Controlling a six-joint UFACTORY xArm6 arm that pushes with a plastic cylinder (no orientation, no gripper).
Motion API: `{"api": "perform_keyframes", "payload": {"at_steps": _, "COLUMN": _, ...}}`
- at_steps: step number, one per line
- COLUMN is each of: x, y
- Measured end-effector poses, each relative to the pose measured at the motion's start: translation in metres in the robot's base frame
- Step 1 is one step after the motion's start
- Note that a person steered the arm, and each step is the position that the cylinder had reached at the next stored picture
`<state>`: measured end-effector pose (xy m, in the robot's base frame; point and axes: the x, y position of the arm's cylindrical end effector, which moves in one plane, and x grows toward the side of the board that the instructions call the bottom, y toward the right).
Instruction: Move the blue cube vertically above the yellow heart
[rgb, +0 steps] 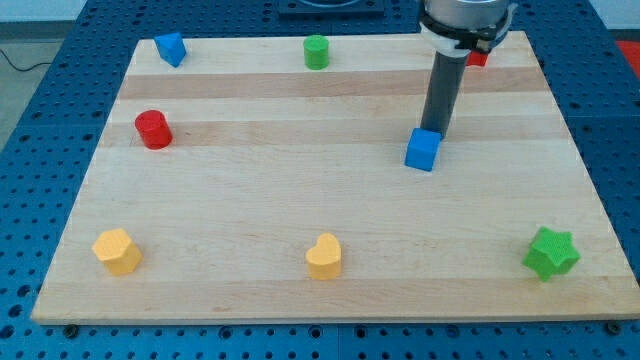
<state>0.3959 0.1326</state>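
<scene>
The blue cube (423, 150) lies right of the board's middle. The yellow heart (324, 257) lies near the view's bottom, at the middle, down and to the left of the cube. My tip (434, 131) stands just behind the cube's top right edge, touching it or nearly so. The dark rod runs straight up from there to the arm's head at the view's top.
A wooden board (250, 200) holds a blue block (171, 48) at top left, a green cylinder (316, 51) at top middle, a red block (479, 58) partly hidden behind the arm, a red cylinder (154, 130) at left, a yellow block (117, 251) at bottom left, a green star (551, 253) at bottom right.
</scene>
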Motion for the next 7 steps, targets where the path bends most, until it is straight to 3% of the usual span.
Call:
{"api": "perform_keyframes", "payload": {"at_steps": 2, "x": 0.012, "y": 0.091}}
{"api": "perform_keyframes", "payload": {"at_steps": 4, "x": 0.022, "y": 0.092}}
{"api": "perform_keyframes", "payload": {"at_steps": 5, "x": 0.026, "y": 0.078}}
{"api": "perform_keyframes", "payload": {"at_steps": 7, "x": 0.027, "y": -0.03}}
